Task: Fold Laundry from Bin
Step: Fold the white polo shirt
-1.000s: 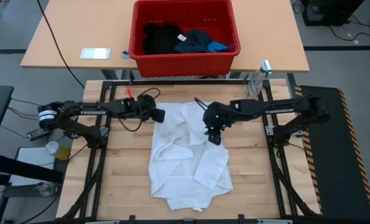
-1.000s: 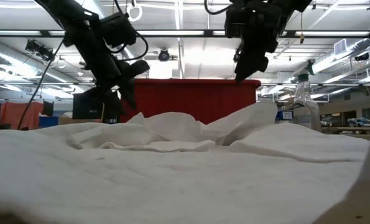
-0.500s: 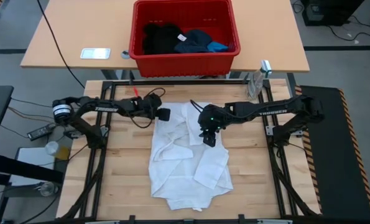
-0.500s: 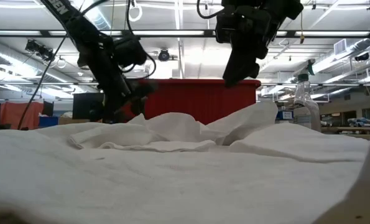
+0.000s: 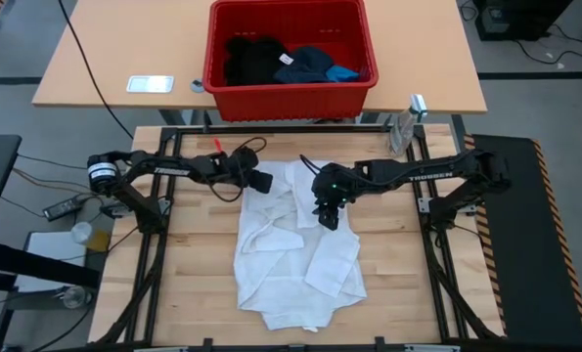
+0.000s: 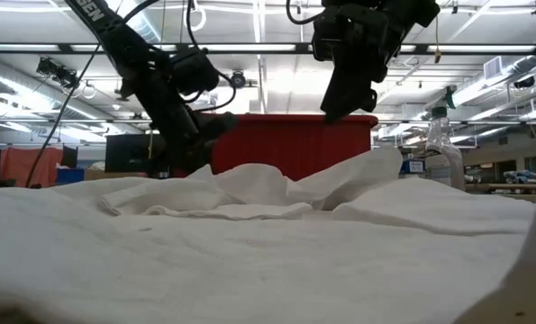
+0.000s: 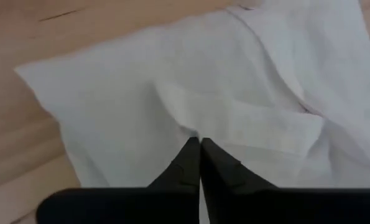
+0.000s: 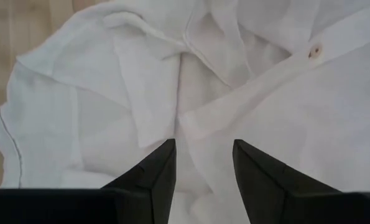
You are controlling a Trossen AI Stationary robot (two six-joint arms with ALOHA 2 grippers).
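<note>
Lying under both end effectors (left (image 5: 262, 181) apparently touching): white garment (image 5: 295, 244).

Garment (image 5: 295, 244) on table (image 5: 193, 293), bin (image 5: 291, 90) behind (laundry (image 5: 281, 61) inside)

Bare table (image 5: 188, 254) flanks white garment (image 5: 295, 249) — bin (image 5: 289, 93) beyond.
</note>
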